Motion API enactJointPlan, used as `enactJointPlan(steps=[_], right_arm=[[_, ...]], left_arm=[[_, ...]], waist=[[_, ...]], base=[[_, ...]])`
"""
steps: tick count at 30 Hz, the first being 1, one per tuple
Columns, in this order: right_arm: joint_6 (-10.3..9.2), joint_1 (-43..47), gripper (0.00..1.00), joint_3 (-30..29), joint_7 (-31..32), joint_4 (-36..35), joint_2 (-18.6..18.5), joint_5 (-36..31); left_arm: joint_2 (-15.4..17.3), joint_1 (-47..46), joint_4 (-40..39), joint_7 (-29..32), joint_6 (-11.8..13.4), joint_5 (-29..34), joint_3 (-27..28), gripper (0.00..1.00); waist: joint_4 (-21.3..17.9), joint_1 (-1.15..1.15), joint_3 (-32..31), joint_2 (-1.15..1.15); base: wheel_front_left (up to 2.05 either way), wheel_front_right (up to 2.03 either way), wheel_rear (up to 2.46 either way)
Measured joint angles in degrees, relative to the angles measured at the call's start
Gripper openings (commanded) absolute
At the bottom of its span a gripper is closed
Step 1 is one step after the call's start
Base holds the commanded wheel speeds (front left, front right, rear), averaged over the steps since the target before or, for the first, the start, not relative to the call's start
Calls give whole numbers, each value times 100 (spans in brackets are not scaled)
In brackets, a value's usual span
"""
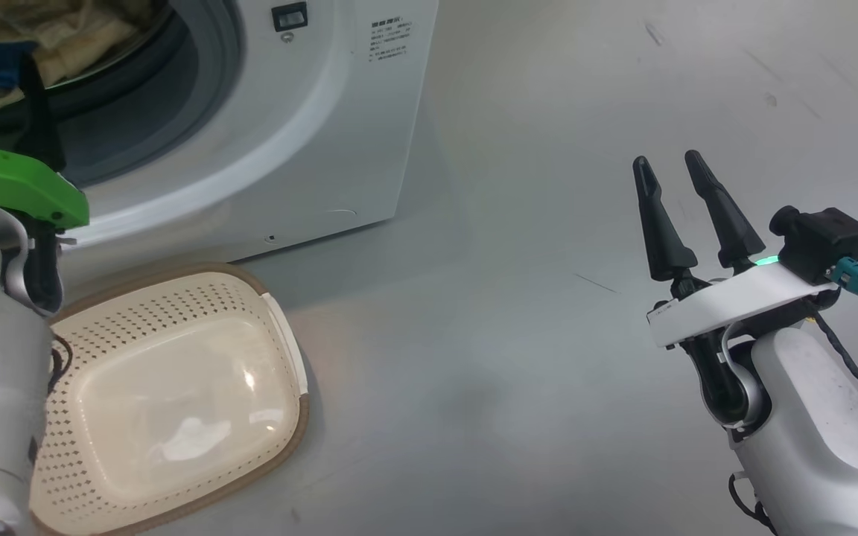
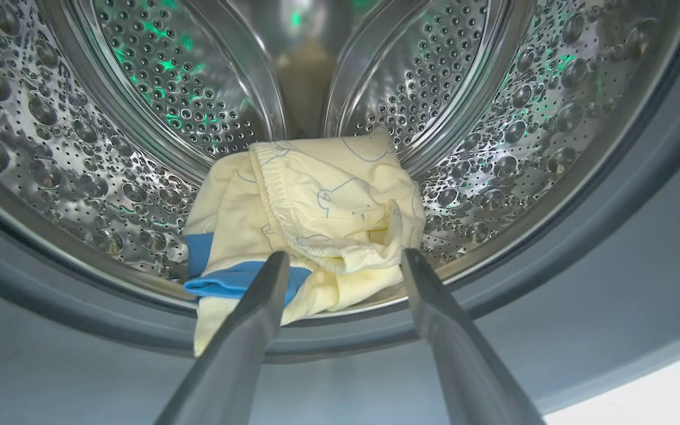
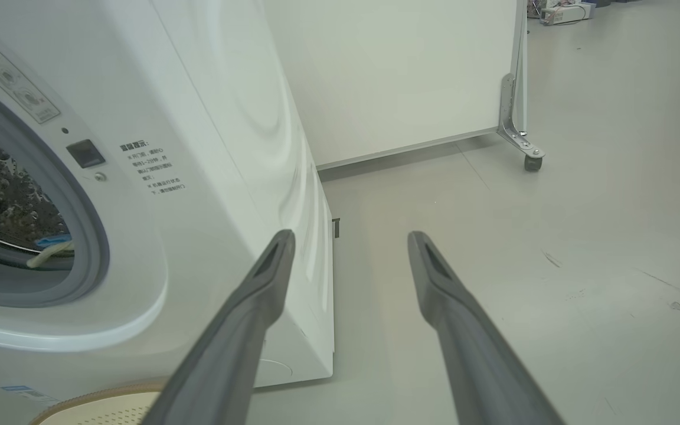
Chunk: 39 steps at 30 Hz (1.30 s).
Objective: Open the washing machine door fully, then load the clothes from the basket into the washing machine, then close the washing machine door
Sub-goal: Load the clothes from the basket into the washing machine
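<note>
The washing machine (image 1: 325,112) stands with its round opening uncovered; the washing machine door is out of view. The clothes (image 2: 328,206), pale yellow with a blue band, lie at the front lip of the steel drum (image 2: 139,88), one corner hanging over the grey gasket (image 2: 611,248). My left gripper (image 2: 345,260) is open just in front of them, its fingers on either side of the pile's near edge and holding nothing. The cream basket (image 1: 291,439) sits empty on the floor before the machine. My right gripper (image 1: 671,167) is open over bare floor to the right.
My left arm's green wrist (image 1: 12,186) hangs at the opening, above the basket's far-left rim. A white panel on castors (image 3: 411,71) stands behind the machine. Grey floor (image 1: 511,335) spreads to the right of the machine and basket.
</note>
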Motion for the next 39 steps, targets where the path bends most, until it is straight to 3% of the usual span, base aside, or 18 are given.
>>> enactJointPlan(steps=[20, 39], right_arm=[[0, 480, 100, -55, 0, 130, -310, 11], [0, 910, 100, -113, 0, 133, -493, 118]], left_arm=[[-354, 1538, -1357, -16, -10, -98, 248, 100], [-378, 3214, -2452, -16, -26, -92, 701, 100]], waist=[[847, 0, -991, 0], [1490, 0, -1662, 0]], base=[[0, 0, 0], [0, 0, 0]])
